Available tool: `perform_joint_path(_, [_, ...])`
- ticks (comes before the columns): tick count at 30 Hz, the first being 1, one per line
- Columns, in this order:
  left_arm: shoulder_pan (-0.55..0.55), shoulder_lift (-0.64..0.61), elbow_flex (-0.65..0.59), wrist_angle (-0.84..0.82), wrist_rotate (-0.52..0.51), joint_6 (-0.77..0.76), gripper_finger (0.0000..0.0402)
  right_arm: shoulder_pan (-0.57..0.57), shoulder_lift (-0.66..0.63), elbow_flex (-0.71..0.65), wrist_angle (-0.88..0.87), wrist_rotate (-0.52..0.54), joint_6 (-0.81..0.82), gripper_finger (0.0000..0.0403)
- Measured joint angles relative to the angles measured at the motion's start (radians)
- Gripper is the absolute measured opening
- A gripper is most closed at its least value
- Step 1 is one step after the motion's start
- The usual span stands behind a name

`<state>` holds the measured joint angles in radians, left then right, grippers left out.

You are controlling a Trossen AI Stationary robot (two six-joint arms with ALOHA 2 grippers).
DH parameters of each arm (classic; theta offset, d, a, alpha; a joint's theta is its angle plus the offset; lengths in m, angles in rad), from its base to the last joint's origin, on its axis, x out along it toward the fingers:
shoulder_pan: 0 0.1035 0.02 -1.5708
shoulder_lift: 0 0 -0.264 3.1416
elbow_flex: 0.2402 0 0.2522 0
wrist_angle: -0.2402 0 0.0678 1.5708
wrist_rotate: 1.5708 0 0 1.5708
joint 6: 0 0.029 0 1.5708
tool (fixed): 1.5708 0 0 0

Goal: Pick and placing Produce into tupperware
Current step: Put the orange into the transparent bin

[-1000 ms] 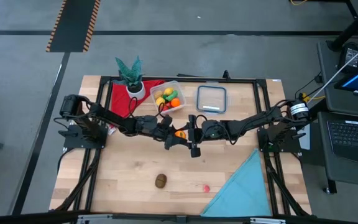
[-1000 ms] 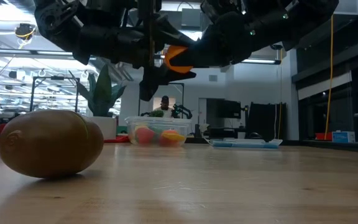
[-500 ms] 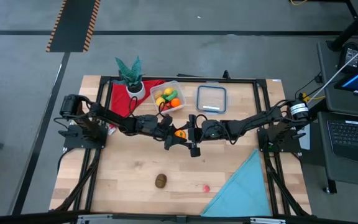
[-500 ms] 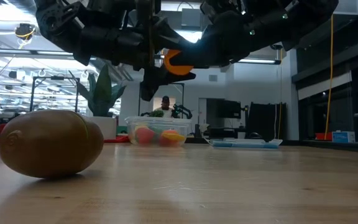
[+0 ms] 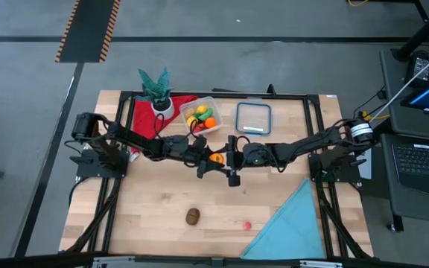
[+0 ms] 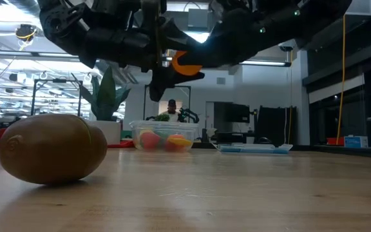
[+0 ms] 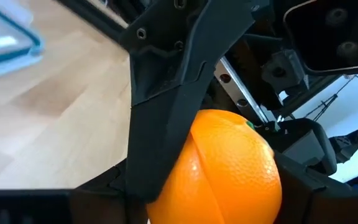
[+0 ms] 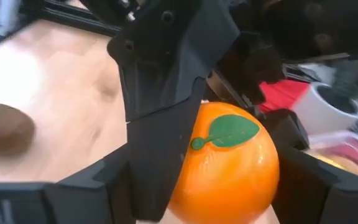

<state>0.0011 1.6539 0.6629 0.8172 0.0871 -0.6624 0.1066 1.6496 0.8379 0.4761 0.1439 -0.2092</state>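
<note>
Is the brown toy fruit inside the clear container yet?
No. In the high view the brown fruit lies on the bare wooden table, far from the tupperware at the table's back edge.

Even overhead light, soft shadows (wrist views blurred close up, low view backlit).

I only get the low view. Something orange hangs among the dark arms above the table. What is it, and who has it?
Observer: A toy orange with a green leaf. The left gripper is closed on it, and the right gripper meets it from the other side.
Operator: Where should it go?
Observer: From above, the tupperware sits toward the far edge, beside the potted plant. It holds yellow, green and orange produce.
</note>
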Motion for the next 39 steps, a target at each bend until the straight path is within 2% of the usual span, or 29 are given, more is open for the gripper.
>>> perform_joint_path(4, [0.013,-0.026,-0.001,-0.009,-0.002,0.045,0.0217,0.002,-0.056,0.001,-0.101,0.074,0.033,0.0275])
perform_joint_path(10, [0.019,-0.126,-0.015,-0.04,0.008,0.124,0.0216,0.002,-0.122,-0.001,-0.205,0.086,0.071,0.0275])
perform_joint_path(14, [0.017,-0.2,-0.076,-0.044,-0.046,0.17,0.0216,0.003,-0.139,-0.019,-0.192,0.086,0.086,0.0275])
perform_joint_path(21, [-0.009,-0.355,-0.22,-0.04,-0.214,0.284,0.0216,0.003,-0.148,-0.108,-0.005,0.086,0.126,0.0275])
perform_joint_path(26, [-0.045,-0.441,-0.274,-0.036,-0.316,0.402,0.0216,0.003,-0.16,-0.152,0.095,0.085,0.145,0.0275])
perform_joint_path(30, [-0.07,-0.484,-0.307,-0.037,-0.436,0.453,0.0216,0.0,-0.168,-0.199,0.186,0.088,0.197,0.0275])
perform_joint_path(39, [-0.101,-0.492,-0.343,-0.039,-0.656,0.467,0.0216,0.0,-0.168,-0.359,0.515,0.262,0.227,0.0275])
